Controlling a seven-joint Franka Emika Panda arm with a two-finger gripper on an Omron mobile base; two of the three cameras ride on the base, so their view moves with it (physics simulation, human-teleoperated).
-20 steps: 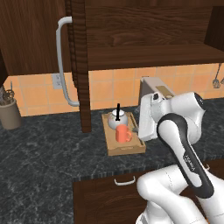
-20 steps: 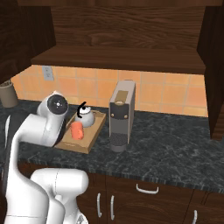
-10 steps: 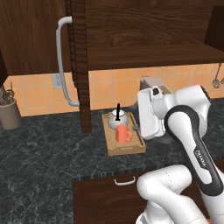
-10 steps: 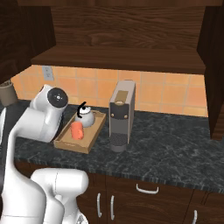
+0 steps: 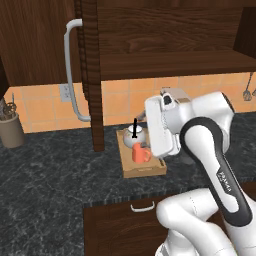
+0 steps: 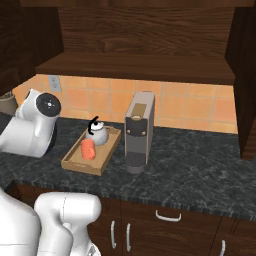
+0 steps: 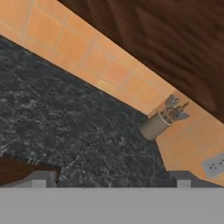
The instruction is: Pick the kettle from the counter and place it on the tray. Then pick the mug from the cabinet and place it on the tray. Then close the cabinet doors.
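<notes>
The silver-white kettle [image 5: 135, 136] and the orange-red mug [image 5: 141, 153] stand together on the light wooden tray [image 5: 146, 171] on the dark counter [image 5: 50, 175]. They also show as kettle [image 6: 98, 134], mug [image 6: 88, 148] and tray [image 6: 102, 160]. My gripper [image 7: 109, 181] is open with nothing between its wide-set tips. It faces along the counter toward the left wall. The arm's white wrist [image 5: 162, 127] hangs just right of the tray. The cabinet [image 6: 135, 67] stands open, its left door [image 5: 40, 45] swung out with a curved handle [image 5: 72, 70].
A beige utensil pot [image 5: 11, 131] stands at the far left against the tiled wall, also seen as pot [image 7: 159, 122]. The grey coffee machine [image 6: 139, 131] sits right of the tray. The right cabinet door [image 6: 245, 85] is swung open. A drawer front [image 5: 125, 220] lies below the counter.
The arm has swung a little to the left and its wrist has turned. Kettle, mug and tray have stayed put, and the gripper has stayed open.
</notes>
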